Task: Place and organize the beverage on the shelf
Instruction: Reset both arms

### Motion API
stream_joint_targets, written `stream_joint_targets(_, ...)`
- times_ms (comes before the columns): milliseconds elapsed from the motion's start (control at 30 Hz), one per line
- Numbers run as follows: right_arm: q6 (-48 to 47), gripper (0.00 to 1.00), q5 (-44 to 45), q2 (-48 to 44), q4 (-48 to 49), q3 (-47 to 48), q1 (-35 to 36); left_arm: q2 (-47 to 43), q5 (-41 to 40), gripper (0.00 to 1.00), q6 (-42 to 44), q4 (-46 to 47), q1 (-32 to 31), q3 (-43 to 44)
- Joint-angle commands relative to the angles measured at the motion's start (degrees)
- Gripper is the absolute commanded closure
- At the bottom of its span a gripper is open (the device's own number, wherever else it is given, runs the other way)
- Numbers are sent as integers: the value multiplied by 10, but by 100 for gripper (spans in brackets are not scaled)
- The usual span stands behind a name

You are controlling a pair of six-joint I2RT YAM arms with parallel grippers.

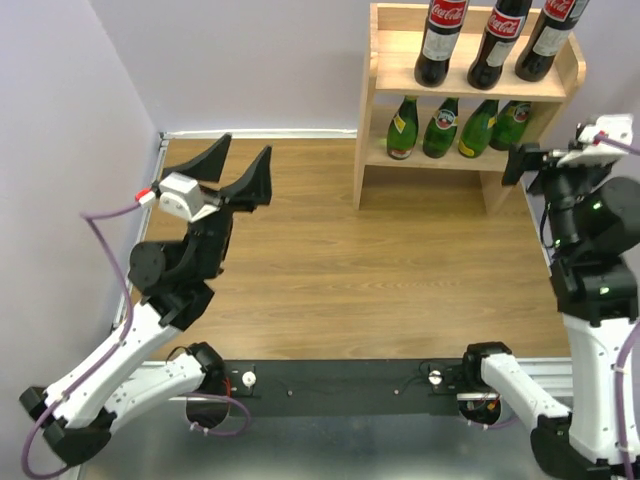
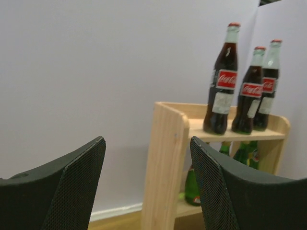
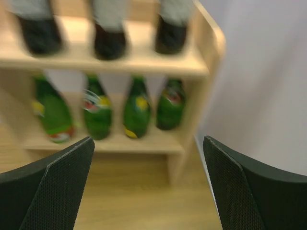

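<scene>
Right wrist view: right gripper (image 3: 147, 143) spread wide, holding nothing, facing four green bottles (image 3: 136, 108) on lower tier of shelf (image 3: 209, 40); three cola bottles (image 1: 497, 40) on top board. Would clear shelf and nearest green bottle if swung sideways this far back. Right arm folded upright beside shelf. Left gripper (image 1: 245, 150) parted, empty, raised well apart.
</scene>
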Motion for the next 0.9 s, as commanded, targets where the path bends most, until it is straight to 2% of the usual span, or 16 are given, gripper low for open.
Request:
stream_joint_targets(0, 52, 0, 170, -75, 17, -164, -54, -65, -98, 21, 38, -117, 4, -73)
stream_joint_targets(200, 78, 0, 232, -129, 61, -315, -71, -113, -118, 20, 64, -151, 5, -158)
stream_joint_targets(367, 78, 0, 201, -160, 104, -414, -98, -141, -138, 20, 96, -150, 4, -197)
stream_joint_targets(467, 113, 0, 172, -174, 116, -469, -119, -162, -146, 20, 104, -163, 4, -223)
stream_joint_targets(567, 112, 0, 179, -180, 120, -468, -134, -187, -155, 19, 99, -166, 4, -252)
stream_joint_targets(867, 115, 0, 168, -184, 125, -476, -160, -196, -120, 19, 94, -167, 16, -245)
